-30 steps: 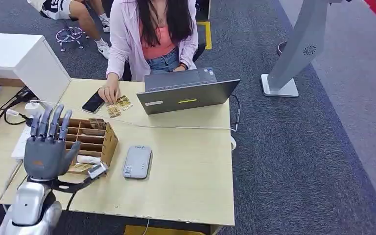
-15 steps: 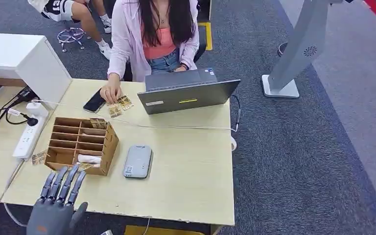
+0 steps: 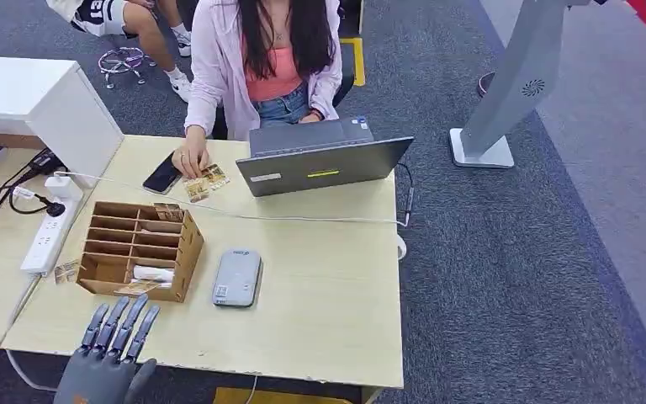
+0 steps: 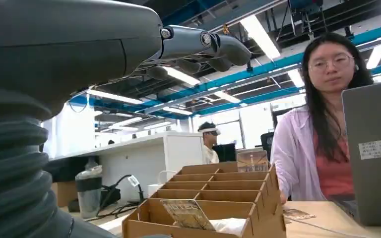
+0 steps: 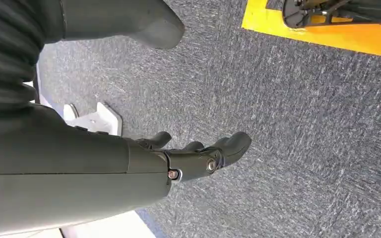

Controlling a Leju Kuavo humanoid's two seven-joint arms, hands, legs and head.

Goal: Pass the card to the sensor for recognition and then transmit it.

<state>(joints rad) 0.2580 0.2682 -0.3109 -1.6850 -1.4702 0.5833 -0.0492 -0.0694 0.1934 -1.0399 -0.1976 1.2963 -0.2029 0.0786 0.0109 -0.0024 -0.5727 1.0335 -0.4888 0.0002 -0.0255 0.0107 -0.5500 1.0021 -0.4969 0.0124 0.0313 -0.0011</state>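
While the left hand hovers empty with fingers spread at the table's near edge, a card leans in the wooden organizer just beyond it. Beside the organizer lies the grey sensor. From the left wrist, the card's printed face shows. The right hand hangs empty above carpet.

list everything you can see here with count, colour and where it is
card organiser: one, brown cardboard, near left of the table, cards in some slots
card reader: one, grey, flat on the table right of the organiser
loose cards: a few, tan, far side, under the person's hand
phone: one, black, beside the loose cards
laptop: one, grey, open, facing the person
power strip: one, white, left of the organiser
table: one, light wood
cabinet: one, white, far left
stand: one, grey, on the carpet at right
people: two, one in a pink shirt, seated behind the laptop, the other seated at the back left
left hand: grey, fingers apart, at the near table edge
right hand: dark, holding nothing, over carpet
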